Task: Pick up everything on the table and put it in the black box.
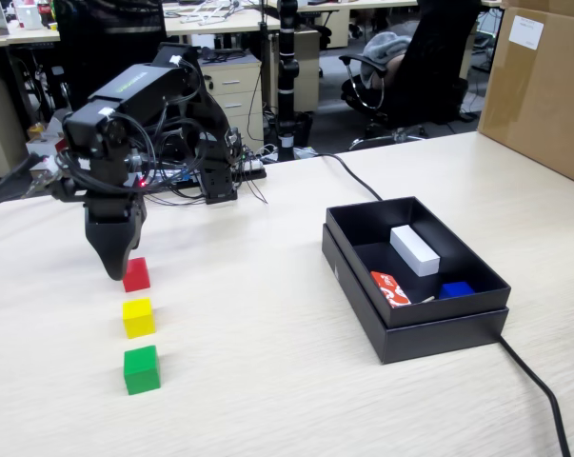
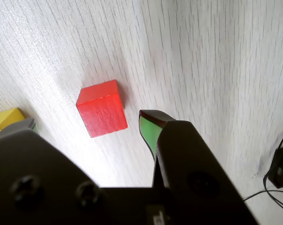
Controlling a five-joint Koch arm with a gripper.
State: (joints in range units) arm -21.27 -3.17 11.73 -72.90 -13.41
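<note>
Three cubes stand in a row on the table (image 1: 267, 371) in the fixed view: red (image 1: 136, 274) farthest back, yellow (image 1: 139, 317) in the middle, green (image 1: 142, 369) nearest. My gripper (image 1: 118, 267) points down right beside the red cube, on its left and just above the tabletop. In the wrist view my gripper (image 2: 88, 119) is open, and the red cube (image 2: 102, 114) lies on the wood between and just beyond the two tips, untouched. A corner of the yellow cube (image 2: 5, 119) shows at the left edge. The black box (image 1: 429, 328) sits at the right.
Inside the box lie a long white block (image 1: 415, 249), a red-and-white card (image 1: 389, 288) and something blue (image 1: 455, 289). A brown carton (image 1: 544, 86) stands at the back right. One black cable (image 1: 544, 390) runs from the box toward the front; more wires trail behind the arm's base (image 1: 220, 176).
</note>
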